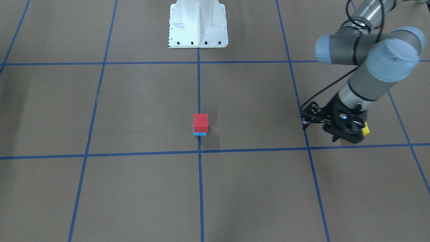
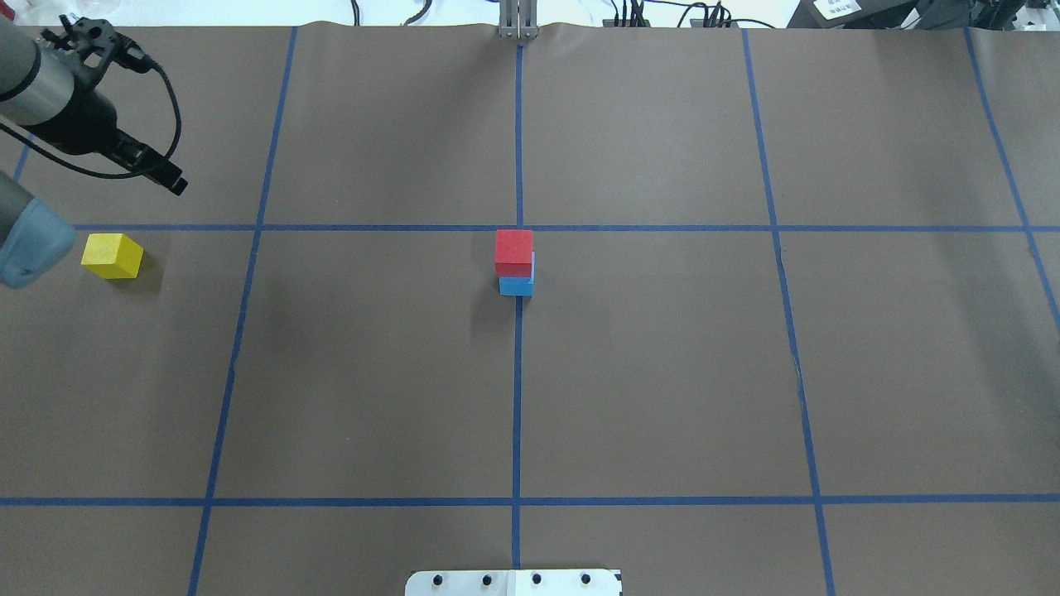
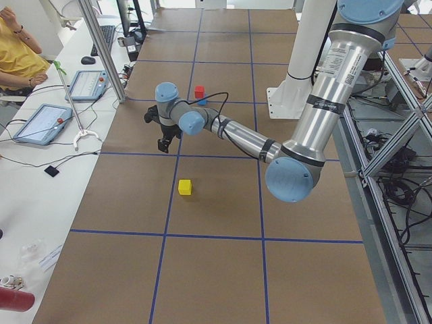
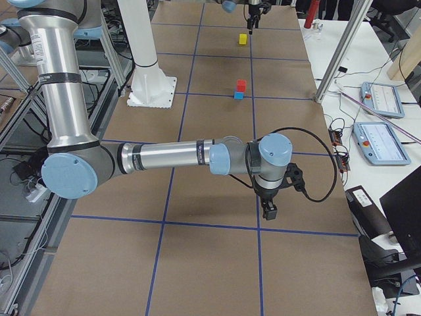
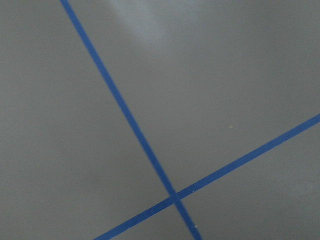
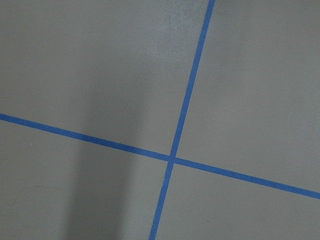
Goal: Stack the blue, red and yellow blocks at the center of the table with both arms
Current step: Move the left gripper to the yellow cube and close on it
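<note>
Right arm, nearest in the right-side view, its claw [image 4: 269, 212] pointing down over the tabletop [image 4: 210, 263]; how wide it stands cannot be told. Red block [image 2: 513, 251] sits on blue block [image 2: 517, 286] at centre, the blue largely covered. Yellow block [image 2: 112, 255] lies well apart on the robot's left, mostly hidden in the front view by the left claw [image 2: 175, 185], whose opening is likewise unclear.

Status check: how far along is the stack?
Done: red block sits on blue block at center. In hand: nothing; left gripper hangs near the yellow block, apart from it. Left: grasp yellow, place it on red.
</note>
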`<action>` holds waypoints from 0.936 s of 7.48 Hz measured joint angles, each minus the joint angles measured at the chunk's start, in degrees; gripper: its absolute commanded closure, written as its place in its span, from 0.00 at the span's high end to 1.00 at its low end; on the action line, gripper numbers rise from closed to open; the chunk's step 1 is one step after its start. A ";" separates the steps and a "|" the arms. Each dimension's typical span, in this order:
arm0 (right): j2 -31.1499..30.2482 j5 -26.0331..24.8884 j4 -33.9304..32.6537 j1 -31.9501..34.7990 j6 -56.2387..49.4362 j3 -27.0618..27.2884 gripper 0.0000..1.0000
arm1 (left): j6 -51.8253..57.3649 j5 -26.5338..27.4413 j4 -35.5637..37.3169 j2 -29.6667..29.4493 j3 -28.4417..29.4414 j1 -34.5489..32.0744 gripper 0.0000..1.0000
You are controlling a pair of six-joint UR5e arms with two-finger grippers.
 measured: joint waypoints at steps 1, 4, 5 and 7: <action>0.00 0.00 0.00 0.00 -0.02 0.02 1.00 | -9.19 2.02 -6.16 4.21 0.10 -0.27 1.00; 0.10 0.00 0.00 0.00 -0.10 0.20 1.00 | -23.48 9.06 -14.86 9.47 1.86 0.23 1.00; 0.20 -0.02 0.00 0.00 -0.11 0.25 1.00 | -23.37 10.06 -15.27 9.82 2.12 1.01 1.00; 0.32 -0.02 0.00 0.00 -0.11 0.38 1.00 | -23.24 10.80 -15.62 10.09 2.25 3.63 1.00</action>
